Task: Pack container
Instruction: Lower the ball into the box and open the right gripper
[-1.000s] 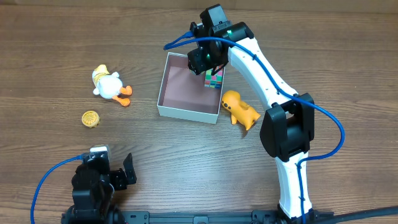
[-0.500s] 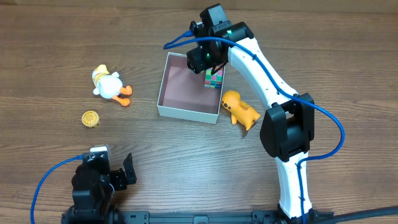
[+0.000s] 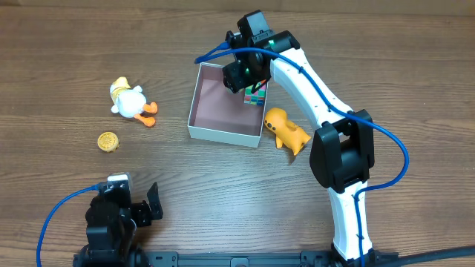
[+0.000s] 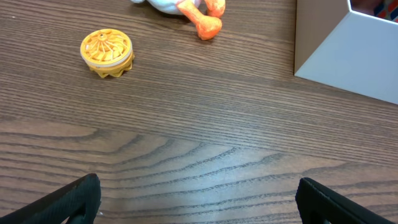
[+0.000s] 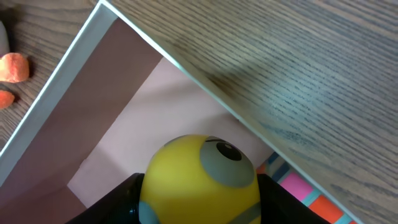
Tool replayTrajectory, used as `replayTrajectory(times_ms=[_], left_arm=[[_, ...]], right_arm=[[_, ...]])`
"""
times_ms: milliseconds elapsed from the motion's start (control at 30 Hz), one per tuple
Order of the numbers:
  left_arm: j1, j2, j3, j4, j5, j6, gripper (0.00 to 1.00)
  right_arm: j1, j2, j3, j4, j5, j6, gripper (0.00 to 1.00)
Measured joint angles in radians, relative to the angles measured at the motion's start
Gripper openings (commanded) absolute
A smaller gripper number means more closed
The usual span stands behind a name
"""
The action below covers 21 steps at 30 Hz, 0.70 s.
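Right fingers [image 5: 118, 208]: the dark pads press both sides of a round yellow toy [image 5: 199, 180] with a grey goggle eye, so the right gripper [image 3: 239, 74] is grasping it.
Left fingers [image 4: 71, 199]: spread wide at the lower corners of the left wrist view, with only bare wood between them. The left gripper [image 3: 141, 209] is released and holds nothing.
Right gripper position: above the upper right corner of the container [image 3: 223, 135], in the upper middle of the overhead frame.
Left gripper position: lower left of the overhead frame, well apart from every object.
Container: it rests flat on the table [image 3: 223, 193] just above the overhead frame's centre, with white outer walls and a pinkish-brown inside. Its near corner shows at the upper right of the left wrist view [image 4: 348, 56].
Container contents: a multi-coloured cube [image 3: 256, 96] appears to sit inside against the right wall. The yellow toy hangs over the inside; whether it touches the floor cannot be told.
Orange toy [image 3: 286, 130]: on the table, just right of the container's lower right corner.
Duck toy [image 3: 130, 100]: white with orange feet, lying left of the container.
Yellow disc [image 3: 109, 141]: below the duck toy, apart from it.
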Motion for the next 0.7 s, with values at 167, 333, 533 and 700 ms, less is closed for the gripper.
replayTrajectory(times_ms=[167, 333, 533, 700], left_arm=[[0.000, 0.000, 0.000, 0.000, 0.000, 0.000, 1.00], [0.000, 0.000, 0.000, 0.000, 0.000, 0.000, 1.00], [0.000, 0.000, 0.000, 0.000, 0.000, 0.000, 1.00], [0.000, 0.000, 0.000, 0.000, 0.000, 0.000, 1.00]], right_arm=[[0.000, 0.000, 0.000, 0.004, 0.000, -0.002, 0.68], [0.000, 0.000, 0.000, 0.004, -0.004, 0.000, 0.72], [0.000, 0.000, 0.000, 0.005, -0.004, 0.000, 0.72], [0.000, 0.000, 0.000, 0.005, -0.004, 0.000, 0.73]])
